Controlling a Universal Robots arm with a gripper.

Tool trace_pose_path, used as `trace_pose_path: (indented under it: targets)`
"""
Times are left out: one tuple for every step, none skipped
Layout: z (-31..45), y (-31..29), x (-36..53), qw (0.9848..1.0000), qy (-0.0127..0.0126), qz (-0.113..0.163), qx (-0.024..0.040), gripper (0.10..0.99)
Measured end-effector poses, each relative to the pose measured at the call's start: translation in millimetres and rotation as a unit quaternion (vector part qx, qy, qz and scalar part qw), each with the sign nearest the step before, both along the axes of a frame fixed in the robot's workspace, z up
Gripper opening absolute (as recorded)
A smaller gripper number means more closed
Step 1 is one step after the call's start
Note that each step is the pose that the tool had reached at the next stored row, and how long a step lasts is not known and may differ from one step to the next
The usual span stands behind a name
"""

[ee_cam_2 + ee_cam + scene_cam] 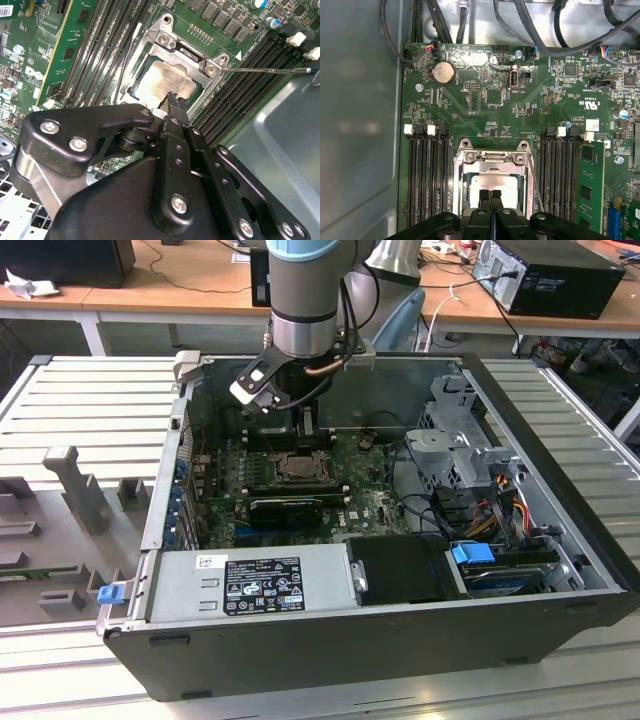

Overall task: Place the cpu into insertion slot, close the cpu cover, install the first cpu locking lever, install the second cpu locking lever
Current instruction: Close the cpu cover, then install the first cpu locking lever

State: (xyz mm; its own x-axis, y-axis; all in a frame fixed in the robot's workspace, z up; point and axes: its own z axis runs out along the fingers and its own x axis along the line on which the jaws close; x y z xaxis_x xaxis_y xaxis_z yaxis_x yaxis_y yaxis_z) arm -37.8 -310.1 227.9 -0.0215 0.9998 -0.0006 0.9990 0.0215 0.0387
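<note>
1. Ribbed table [90,390] is seen at the exterior view's left; an open computer case [400,640] is set on it.
2. The cpu [490,180] is seated in the insertion slot [300,468]; the cpu cover [470,159] is lowered over it.
3. The gripper [490,194] is closed on nothing, tips over the cpu.

cpu [161,80] seated, cover [197,60] dwn; tool [173,98] tips together.

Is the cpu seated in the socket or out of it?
In: both wrist views show the cpu lying flat within the cpu cover window.
</note>
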Motion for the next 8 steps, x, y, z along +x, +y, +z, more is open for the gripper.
trace_pose_path:
  targets:
    - [0.0, 0.0, 0.0, 1.0, 0.0, 0.0, 0.0, 0.106]
    - [0.1, 0.0, 0.0, 1.0, 0.0, 0.0, 0.0, 0.106]
    - [0.3, 0.0, 0.0, 1.0, 0.0, 0.0, 0.0, 0.106]
    - [0.4, 0.0, 0.0, 1.0, 0.0, 0.0, 0.0, 0.106]
    - [0.6, 0.0, 0.0, 1.0, 0.0, 0.0, 0.0, 0.106]
    - [0.8, 0.0, 0.0, 1.0, 0.0, 0.0, 0.0, 0.106]
    - [1.1, 0.0, 0.0, 1.0, 0.0001, 0.0, -0.0001, 0.106]
    - [1.6, -0.1, 0.0, 1.0, 0.0001, 0.0, -0.0001, 0.106]
